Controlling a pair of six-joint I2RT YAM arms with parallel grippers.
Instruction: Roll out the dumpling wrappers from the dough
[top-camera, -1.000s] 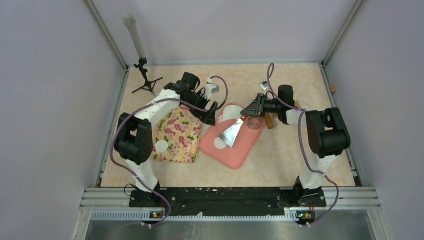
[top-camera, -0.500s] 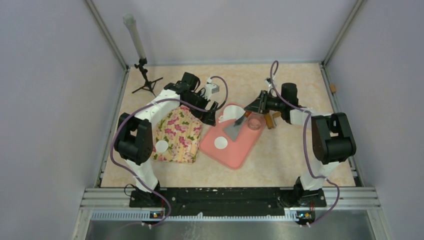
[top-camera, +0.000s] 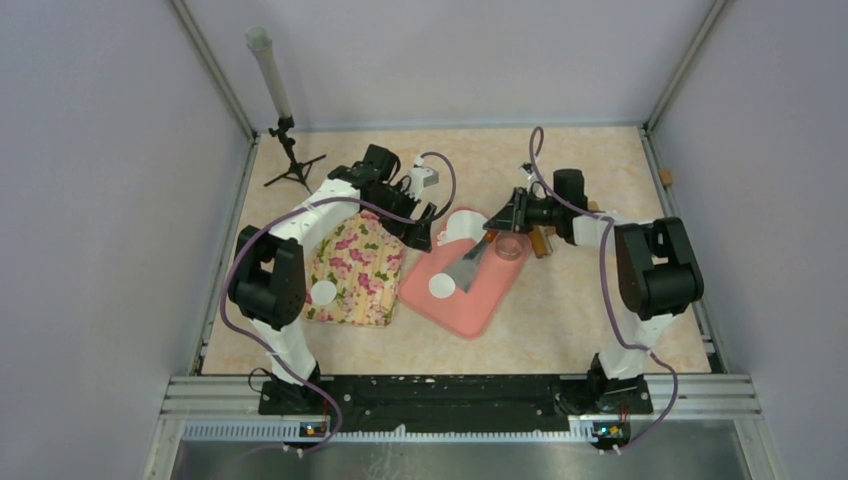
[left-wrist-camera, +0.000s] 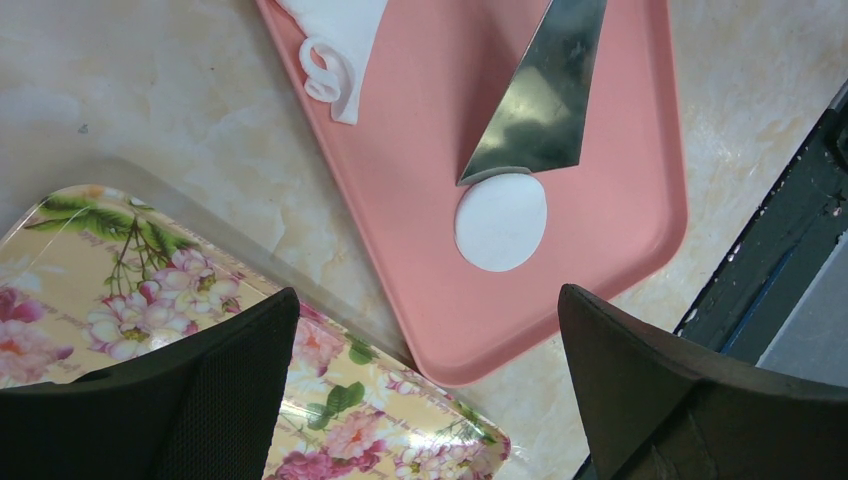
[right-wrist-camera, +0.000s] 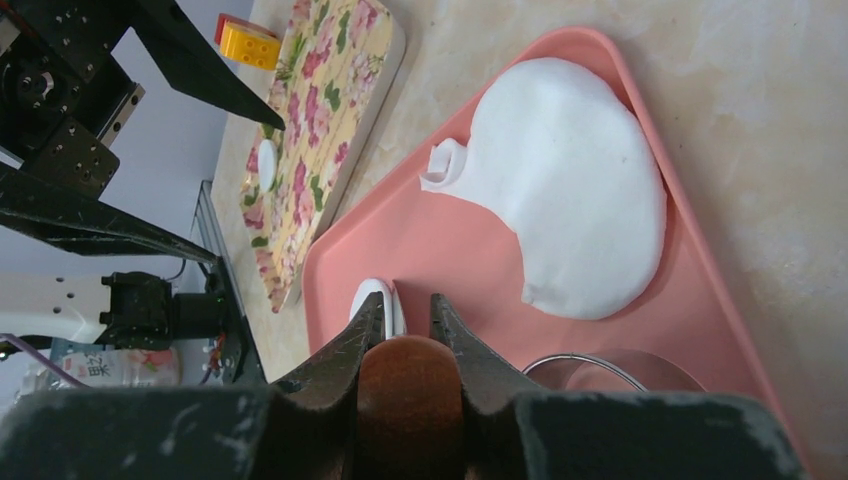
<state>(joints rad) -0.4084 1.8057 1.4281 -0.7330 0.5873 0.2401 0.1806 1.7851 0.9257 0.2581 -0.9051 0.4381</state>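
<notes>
Left wrist view: spatula (left-wrist-camera: 540, 100), clamped in my right tool (right-wrist-camera: 405, 305), lays its blade tip against the dumpling wrapper (left-wrist-camera: 501, 222); left tool (left-wrist-camera: 425, 320) gapes.

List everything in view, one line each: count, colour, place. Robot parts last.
dumpling wrappers: two, white; one on the pink board at the spatula's blade edge, one on the floral tray
dough: one, white, far end of the board
pink board: one, pink, centre of the scene
floral tray: one, yellow with pink flowers, left of the board
spatula: one, steel blade, brown wooden handle, over the board
ring cutter: one, on the board's right side
tripod: one, black, holding a pale tube, far left corner
yellow brick: one, beyond the tray
left gripper: black, open, above the tray-board gap
right gripper: black, shut on the spatula's handle
</notes>
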